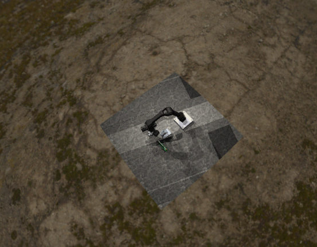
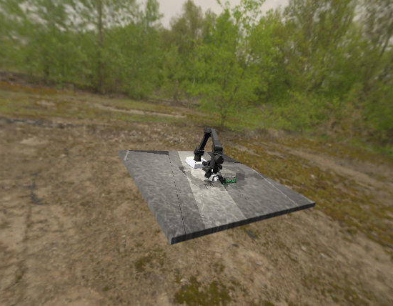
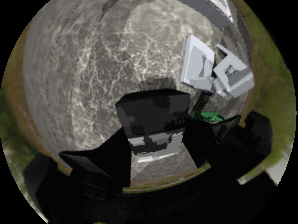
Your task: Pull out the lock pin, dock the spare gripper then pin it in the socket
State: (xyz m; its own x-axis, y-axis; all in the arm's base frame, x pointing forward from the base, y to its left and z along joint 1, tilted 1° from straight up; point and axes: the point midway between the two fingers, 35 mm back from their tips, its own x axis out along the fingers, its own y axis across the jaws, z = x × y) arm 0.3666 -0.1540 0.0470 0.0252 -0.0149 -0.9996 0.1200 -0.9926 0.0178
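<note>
My gripper (image 3: 150,119) (image 1: 151,131) is shut on the spare gripper, a dark block (image 3: 152,114) with a pale grey band, in the wrist view. The grey-white mount (image 1: 165,133) (image 3: 197,62) stands just beside my gripper, towards the arm's base; in the exterior view the arm mostly hides it. A green holder (image 1: 162,145) (image 2: 229,181) (image 3: 210,117) lies beyond the mount, partly behind my right finger in the wrist view. The lock pin and the socket hole are too small or hidden to tell apart. I cannot tell whether the spare gripper touches the mount.
The arm's white base (image 1: 187,123) (image 2: 193,163) stands behind the mount on the grey slab (image 1: 167,179) (image 2: 214,211). The arm (image 1: 156,118) (image 2: 217,144) arches from it to the gripper. Shadows of the arm fall near the green holder.
</note>
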